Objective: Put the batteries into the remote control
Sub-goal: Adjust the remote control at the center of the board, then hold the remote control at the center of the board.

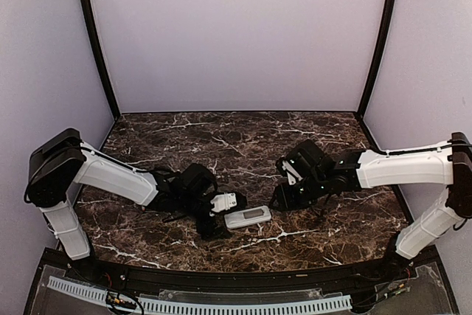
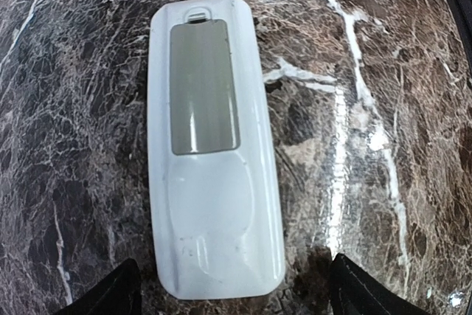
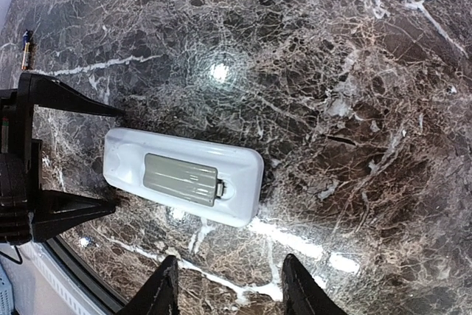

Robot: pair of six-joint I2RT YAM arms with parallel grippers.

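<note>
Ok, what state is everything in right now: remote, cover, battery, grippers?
remote control: flat on the table, back up.
grey cover: shut, in place on the remote's back.
battery: lying loose on the table, away from the remote; only one seen.
left gripper: open, straddling the remote's end, not clamped.
right gripper: open, empty, near the remote.

The remote control (image 2: 221, 219) is smooth, glossy white plastic, with a duller grey plastic back panel (image 2: 203, 86). The tabletop (image 3: 354, 71) looks like polished, white-veined dark marble. The left fingers (image 2: 118, 293) are matt black.
</note>
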